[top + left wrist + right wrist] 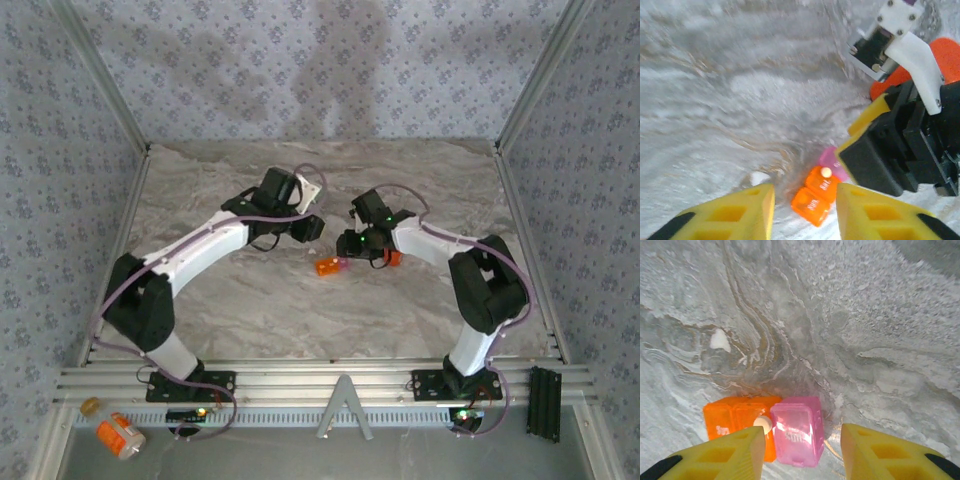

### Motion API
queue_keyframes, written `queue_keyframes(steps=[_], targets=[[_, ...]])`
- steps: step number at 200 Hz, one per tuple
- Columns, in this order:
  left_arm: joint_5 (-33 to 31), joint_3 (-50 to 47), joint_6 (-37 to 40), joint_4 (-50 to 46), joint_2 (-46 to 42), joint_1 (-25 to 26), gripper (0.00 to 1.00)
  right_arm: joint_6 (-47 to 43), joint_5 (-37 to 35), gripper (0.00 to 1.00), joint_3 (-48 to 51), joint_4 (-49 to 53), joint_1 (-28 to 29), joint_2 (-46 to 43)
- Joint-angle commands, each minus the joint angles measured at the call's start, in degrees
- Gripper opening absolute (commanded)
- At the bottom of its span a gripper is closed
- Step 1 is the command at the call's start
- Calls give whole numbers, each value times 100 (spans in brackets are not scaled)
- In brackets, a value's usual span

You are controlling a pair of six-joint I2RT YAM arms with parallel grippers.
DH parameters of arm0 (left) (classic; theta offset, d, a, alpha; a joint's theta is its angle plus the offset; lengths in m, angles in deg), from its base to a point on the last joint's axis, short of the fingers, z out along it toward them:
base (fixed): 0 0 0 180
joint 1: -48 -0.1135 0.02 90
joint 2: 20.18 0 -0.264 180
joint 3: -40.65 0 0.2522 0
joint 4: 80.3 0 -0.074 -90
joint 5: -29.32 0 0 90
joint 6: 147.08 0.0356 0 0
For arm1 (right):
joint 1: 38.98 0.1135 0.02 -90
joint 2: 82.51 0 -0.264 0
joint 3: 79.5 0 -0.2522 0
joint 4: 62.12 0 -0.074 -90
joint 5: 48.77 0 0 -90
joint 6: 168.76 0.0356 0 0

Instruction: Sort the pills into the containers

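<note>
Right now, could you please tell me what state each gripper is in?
Left gripper: open, holding nothing.
Right gripper: open, fingers either side of the pill box, not clamped on it.

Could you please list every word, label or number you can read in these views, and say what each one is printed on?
"SUN": white print on the near compartment of the orange pill box, left wrist view.
Next orange compartment: three white letters, too blurred to read.
Pink compartment: faint raised word, not readable.
White label on the orange bottle: too small to read.
</note>
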Motion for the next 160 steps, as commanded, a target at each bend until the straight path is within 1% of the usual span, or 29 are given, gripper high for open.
queue_keyframes(steps=[1,5,16,19,23,26,29,50,52,53,54,55,56,58,70,82,95,105,117,130,144,160], targets=[[-754,-383,-50,564,-581,-79,49,-103,12,46,-350,346,-90,-578],[-873,-452,-50,670,-701,-93,52,-113,7,47,-377,370,-105,-681],[-1225,-725,-59,988,-1003,-135,68,-137,-37,51,-636,467,-185,-973],[-1302,-784,-64,1070,-1085,-145,75,-154,-45,53,-697,499,-209,-1051],[-1402,-867,-68,1184,-1196,-175,86,-187,-56,56,-777,534,-250,-1158],[-1475,-921,-68,1242,-1275,-192,97,-211,-69,58,-829,560,-291,-1236],[-1559,-976,-75,1335,-1347,-213,99,-222,-84,62,-885,587,-333,-1321],[-2268,-1332,-47,1840,-1850,-362,100,-408,-267,87,-1331,811,-676,-1768],[-2352,-1378,-32,1894,-1881,-380,100,-433,-297,91,-1366,818,-713,-1798],[-2389,-1399,-32,1907,-1912,-388,100,-445,-314,91,-1384,825,-737,-1843],[-2421,-1422,-24,1940,-1928,-397,100,-459,-323,94,-1397,833,-757,-1843],[-2455,-1443,-20,1970,-1958,-406,100,-475,-340,94,-1413,837,-776,-1876],[-2472,-1462,-17,1998,-1986,-415,100,-488,-353,98,-1434,844,-795,-1876],[-2550,-1505,8,2056,-2033,-432,100,-521,-374,100,-1467,855,-846,-1918],[-2945,-1844,277,2510,-2298,-529,100,-653,-493,100,-1644,914,-1106,-2086],[-3154,-2278,826,3109,-2580,-610,100,-785,-612,100,-1804,1017,-1423,-2165],[-3706,-2715,1089,3765,-2820,-732,100,-944,-1164,100,-1895,1088,-1664,-2219],[-3773,-2916,1097,3911,-2999,-969,100,-995,-1456,100,-1898,1136,-1900,-2221],[-3628,-3077,967,3851,-3189,-1360,100,-1019,-1731,100,-1514,650,-2186,-2304],[-3415,-3305,915,3831,-3360,-1750,100,-1048,-1899,100,-852,-159,-2450,-2454],[-3371,-3638,946,4081,-3455,-2079,100,-1102,-1927,100,13,-1135,-2707,-2580],[-3397,-4045,793,4314,-3450,-2431,100,-1241,-2192,100,695,-1821,-2907,-2623]])
